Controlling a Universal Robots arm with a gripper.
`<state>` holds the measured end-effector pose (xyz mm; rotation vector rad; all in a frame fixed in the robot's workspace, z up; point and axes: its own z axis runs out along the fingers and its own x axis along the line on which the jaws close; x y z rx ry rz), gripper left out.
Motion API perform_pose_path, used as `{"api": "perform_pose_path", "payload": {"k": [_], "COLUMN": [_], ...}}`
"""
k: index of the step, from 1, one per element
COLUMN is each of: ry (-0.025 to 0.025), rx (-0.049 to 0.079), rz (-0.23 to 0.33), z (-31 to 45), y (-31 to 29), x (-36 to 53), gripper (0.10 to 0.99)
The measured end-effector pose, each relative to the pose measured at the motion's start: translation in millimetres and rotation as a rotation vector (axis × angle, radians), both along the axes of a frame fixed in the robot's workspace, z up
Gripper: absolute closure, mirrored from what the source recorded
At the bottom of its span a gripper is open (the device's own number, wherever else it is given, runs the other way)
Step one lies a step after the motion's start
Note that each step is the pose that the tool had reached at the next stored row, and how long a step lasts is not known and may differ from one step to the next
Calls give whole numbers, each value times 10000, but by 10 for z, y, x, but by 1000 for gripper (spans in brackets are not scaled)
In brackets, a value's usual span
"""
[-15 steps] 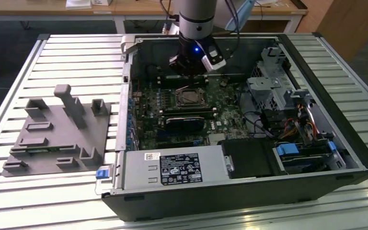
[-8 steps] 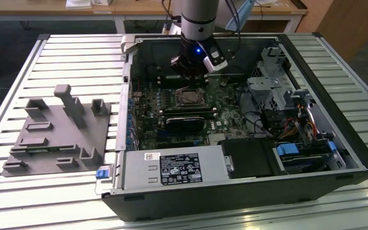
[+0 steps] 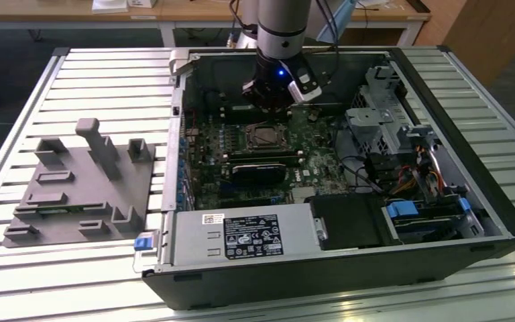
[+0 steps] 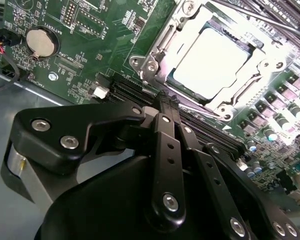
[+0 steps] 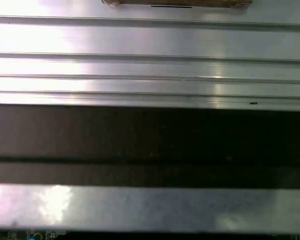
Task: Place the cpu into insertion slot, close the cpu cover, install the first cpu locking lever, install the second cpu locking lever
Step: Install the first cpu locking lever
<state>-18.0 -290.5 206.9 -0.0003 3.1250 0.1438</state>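
the open computer case (image 3: 329,278) on the slatted worktop (image 3: 105,80) hems the work in. its far wall stands close behind the tool (image 3: 271,106), a drive cage (image 3: 374,127) crowds the exterior view's right, and a black card (image 3: 262,173) lies near of the insertion slot (image 3: 247,137). the arm (image 3: 284,27) drops straight down. in the second wrist view the tool's tips are drawn together on nothing, beside the cpu (image 4: 210,60), which sits flat within the silvery cpu cover (image 4: 157,47).

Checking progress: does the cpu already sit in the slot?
Yes, the cpu lies seated under the cover, its bright top showing through the window.
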Motion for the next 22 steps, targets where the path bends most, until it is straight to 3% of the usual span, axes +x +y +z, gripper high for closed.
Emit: {"api": "perform_pose_path", "payload": {"k": [7, 17, 22], "ry": [30, 32, 41], "rx": [0, -2, -79], "rz": [-1, 7, 7], "z": [-66, -54, -80], "y": [0, 1, -2], "x": [14, 16, 15], "gripper": [980, 980, 980]}}
